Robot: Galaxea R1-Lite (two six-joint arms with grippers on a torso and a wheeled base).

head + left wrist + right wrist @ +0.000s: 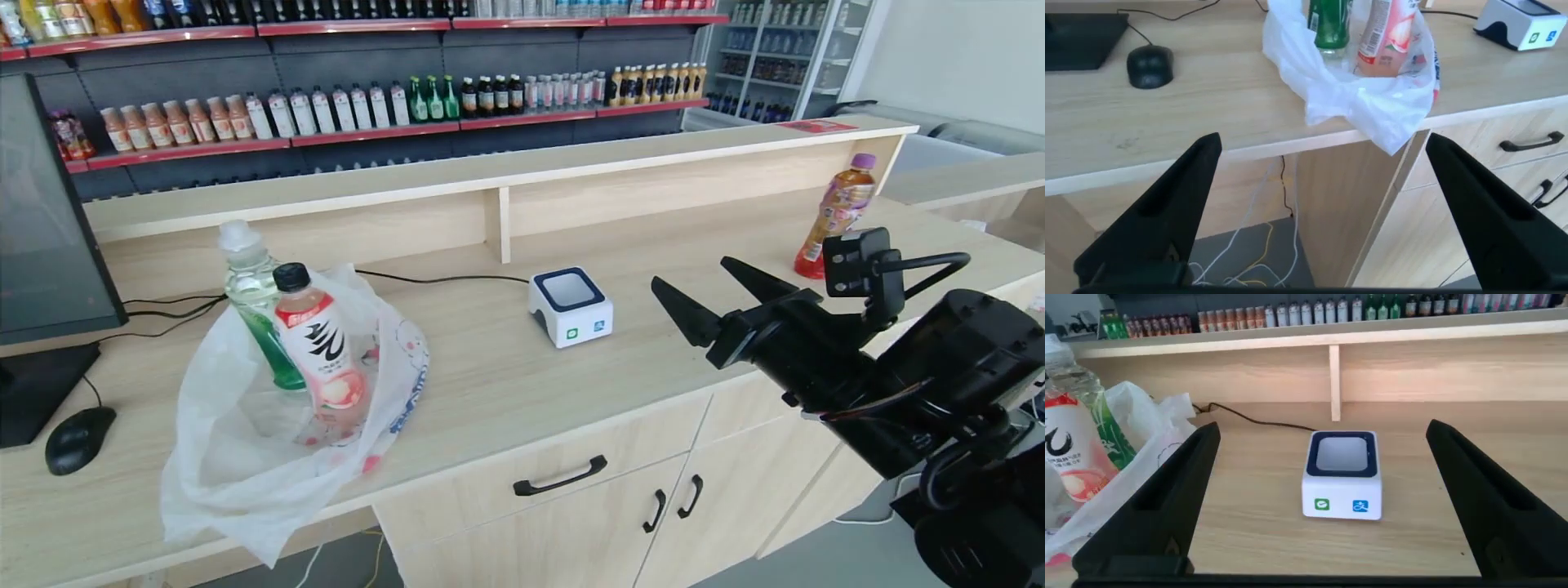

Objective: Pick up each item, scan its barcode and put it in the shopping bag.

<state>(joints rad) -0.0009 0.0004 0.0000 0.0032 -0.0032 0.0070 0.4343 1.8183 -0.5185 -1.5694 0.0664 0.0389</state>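
Right pincer (688,272) wide open — empty; left pincer (1323,140) likewise.

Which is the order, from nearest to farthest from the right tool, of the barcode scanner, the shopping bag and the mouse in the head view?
Counting from the right tool:
1. the scanner, just to its left on the counter.
2. the shopping bag, farther left, near the front edge.
3. the mouse, at the far left end.
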